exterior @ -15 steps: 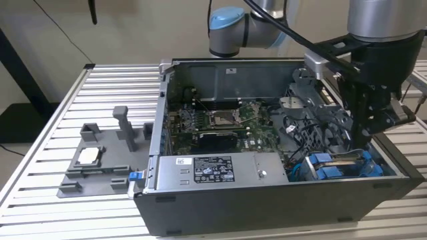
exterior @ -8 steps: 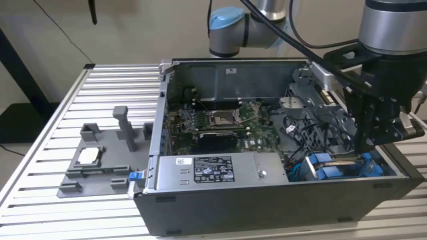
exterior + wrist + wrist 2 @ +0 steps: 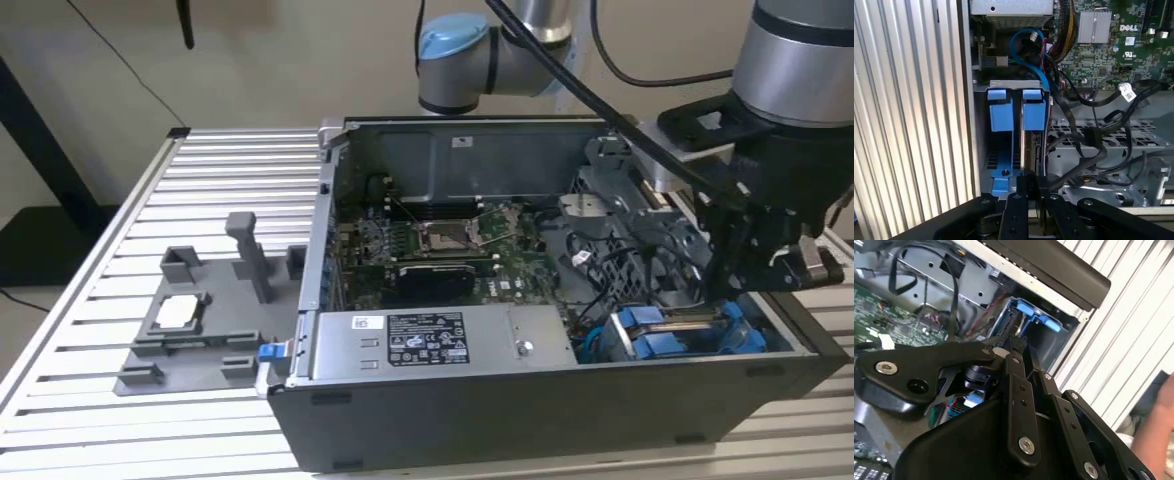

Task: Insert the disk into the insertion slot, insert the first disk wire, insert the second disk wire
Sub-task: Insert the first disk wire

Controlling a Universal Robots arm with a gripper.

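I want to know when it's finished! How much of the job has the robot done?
Nothing looks finished yet. The claw hangs right at the blue-edged slot in the computer case. I can't tell whether the disk is in. The black wires beside the slot seem loose, so plugging them looks left.
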